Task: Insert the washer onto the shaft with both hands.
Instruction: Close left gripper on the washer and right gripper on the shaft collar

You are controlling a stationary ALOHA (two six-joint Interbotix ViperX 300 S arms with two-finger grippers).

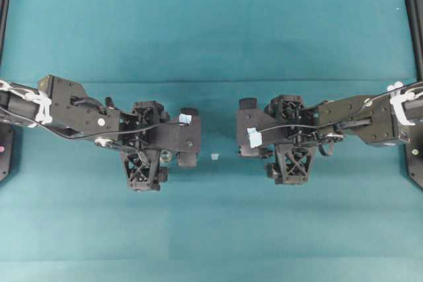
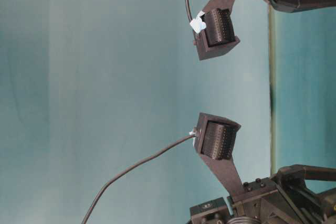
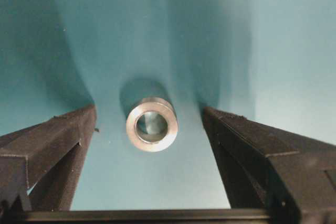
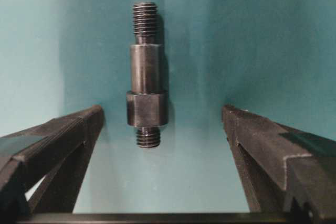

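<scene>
In the left wrist view the washer (image 3: 151, 124), a small silvery ring with a dark hole, rests on the teal mat. My left gripper (image 3: 148, 111) straddles it, open, with a gap between the ring and each black finger (image 3: 58, 145). The right wrist view shows the shaft (image 4: 146, 77), a dark stepped rod threaded at both ends, lying flat on the mat. My right gripper (image 4: 161, 109) is open around its lower hexagonal end and touches nothing. From overhead, the left gripper (image 1: 144, 140) and right gripper (image 1: 287, 138) both point down and face each other across the middle.
A tiny pale scrap (image 1: 215, 156) lies on the mat between the two arms. Black frame rails (image 1: 416, 18) run along the left and right edges. The teal mat (image 1: 211, 229) spreads wide in front of and behind the arms.
</scene>
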